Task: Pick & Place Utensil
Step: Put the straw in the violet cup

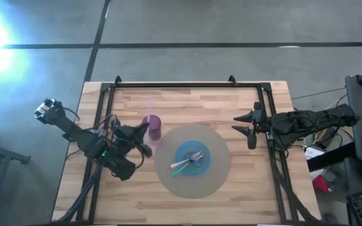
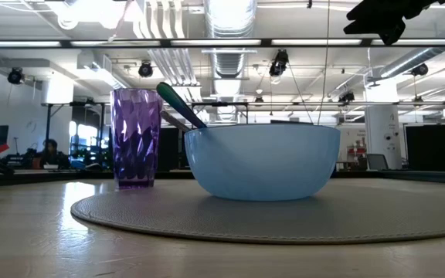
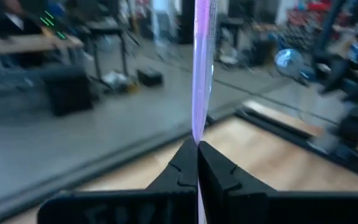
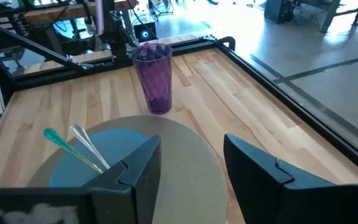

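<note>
A translucent purple utensil [image 3: 202, 62] stands edge-on between my left gripper's [image 3: 197, 144] shut fingers. In the high view that gripper [image 1: 142, 137] hovers beside a purple cup [image 1: 153, 127], which stands at the far-left rim of a round grey mat [image 1: 168, 169]. A blue bowl [image 1: 192, 159] sits on the mat's middle with a green-handled utensil [image 4: 55, 137] and a silver one [image 4: 82, 134] leaning in it. My right gripper [image 1: 249, 129] is open and empty, raised off the mat's right side [image 4: 191, 146]. My left gripper pinches the purple utensil between its two fingers [image 3: 182, 168], which are on its broad faces [image 3: 197, 134]. The long part stands up from the fingertips, across the fingers. It is lifted clear of the table. Which end is held, I cannot tell.
Black frame rails [image 1: 187, 85] run along the table's far, left and right edges. Bare wood lies near and far of the mat [image 1: 187, 103]. In the low view the cup [image 2: 136, 137] stands left of the bowl [image 2: 261, 162]. Cables and gear lie off the table's right edge.
</note>
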